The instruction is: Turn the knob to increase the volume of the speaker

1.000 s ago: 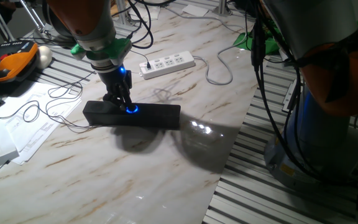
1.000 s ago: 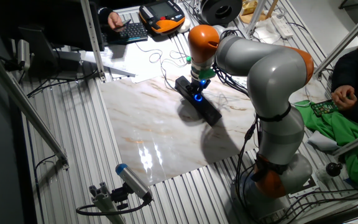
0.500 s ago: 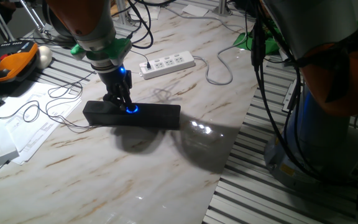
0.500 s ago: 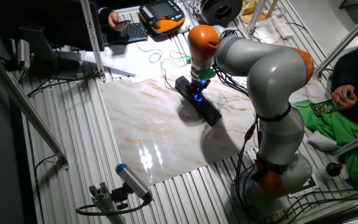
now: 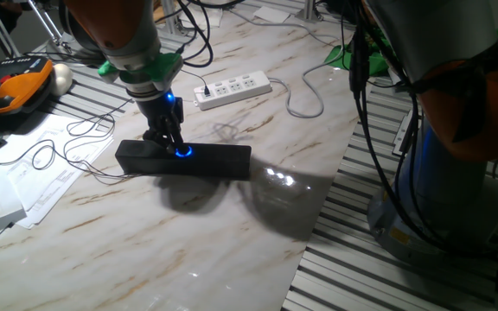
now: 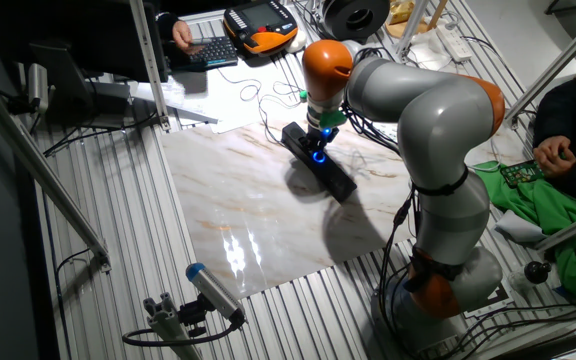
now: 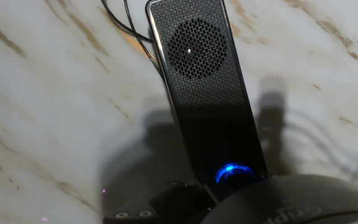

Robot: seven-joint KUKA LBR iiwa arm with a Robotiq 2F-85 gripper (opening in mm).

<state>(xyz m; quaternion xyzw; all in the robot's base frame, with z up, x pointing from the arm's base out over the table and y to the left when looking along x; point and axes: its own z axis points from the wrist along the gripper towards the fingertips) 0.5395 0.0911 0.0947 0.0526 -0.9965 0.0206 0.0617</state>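
The speaker (image 5: 206, 161) is a long black bar lying on the marble table, also seen from the other side as the speaker (image 6: 330, 172) and close up with its round grille as the speaker (image 7: 199, 68). Its knob (image 5: 185, 153) glows blue at the middle of the bar. The gripper (image 5: 170, 143) points straight down with its dark fingers close together right at the knob (image 6: 317, 156). In the hand view the knob (image 7: 232, 173) sits at the bottom edge, half hidden by the hand's dark body. Whether the fingers clamp it does not show.
A white power strip (image 5: 233, 89) with its cable lies behind the speaker. Thin black cables (image 5: 85, 160) trail off the speaker's left end over papers. An orange pendant (image 5: 20, 86) and a keyboard sit at the far left. The table's edge (image 5: 318, 216) runs on the right.
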